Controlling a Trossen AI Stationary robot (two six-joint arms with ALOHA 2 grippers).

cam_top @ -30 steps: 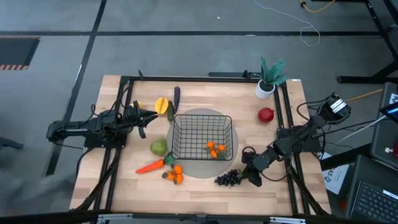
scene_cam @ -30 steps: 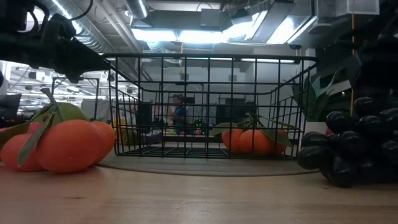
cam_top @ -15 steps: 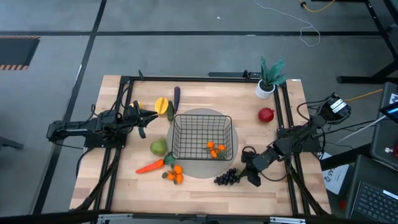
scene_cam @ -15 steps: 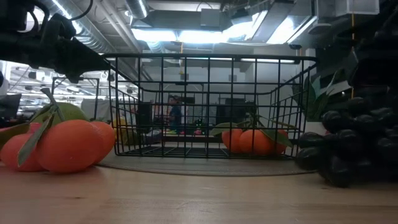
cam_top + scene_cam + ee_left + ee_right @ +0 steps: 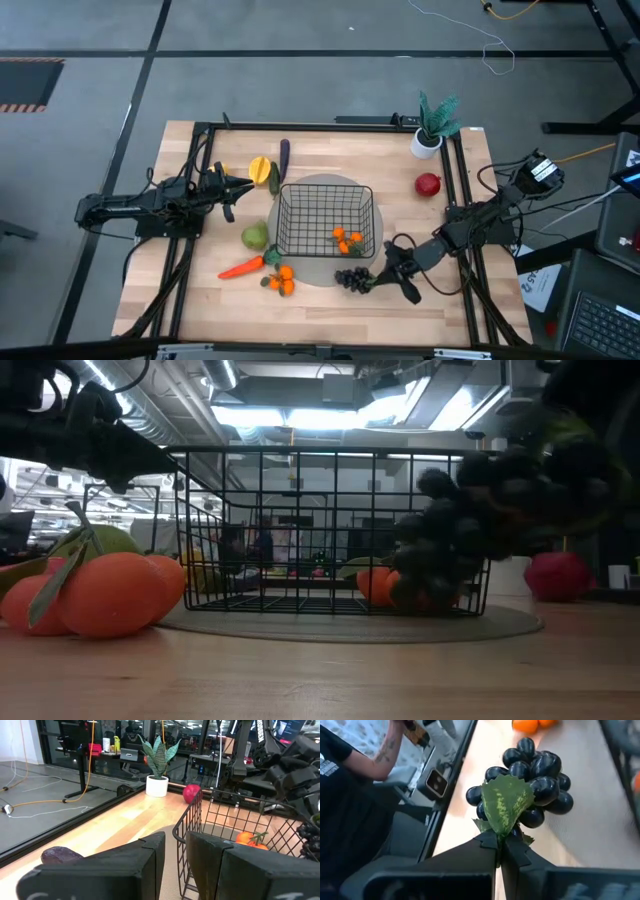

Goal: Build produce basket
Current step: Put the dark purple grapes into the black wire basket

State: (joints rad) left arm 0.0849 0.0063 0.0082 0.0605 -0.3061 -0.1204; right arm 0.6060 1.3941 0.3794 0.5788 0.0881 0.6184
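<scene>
High view: the right gripper (image 5: 385, 277), clenched on the leafy stem of the dark grapes (image 5: 352, 278), carries the bunch just off the black wire basket (image 5: 325, 220) at about five o'clock from it, over the edge of the grey round mat (image 5: 318, 271). In the low view the grapes (image 5: 480, 510) hang clear of the tabletop in front of the basket's (image 5: 330, 530) right side. The right wrist view shows both dark fingers (image 5: 485, 851) pressed together on the green leaf at the top of the grapes (image 5: 530, 780), with a person's sleeve and forearm (image 5: 365, 760) beyond the table edge.

The basket sits on the mat at the table's centre and holds one cluster of small oranges (image 5: 347, 240) in its five o'clock corner. A second orange cluster (image 5: 281, 279) lies outside at seven o'clock, with the carrot (image 5: 242, 267) and green pear (image 5: 255, 236) at eight o'clock. A yellow piece (image 5: 260, 169) and the dark eggplant (image 5: 284, 154) lie at eleven o'clock, and the red apple (image 5: 427, 185) rests at two o'clock near the potted plant (image 5: 432, 125).

The left gripper (image 5: 238, 184) waits at ten o'clock of the basket, fingers (image 5: 145, 855) slightly parted and holding nothing.
</scene>
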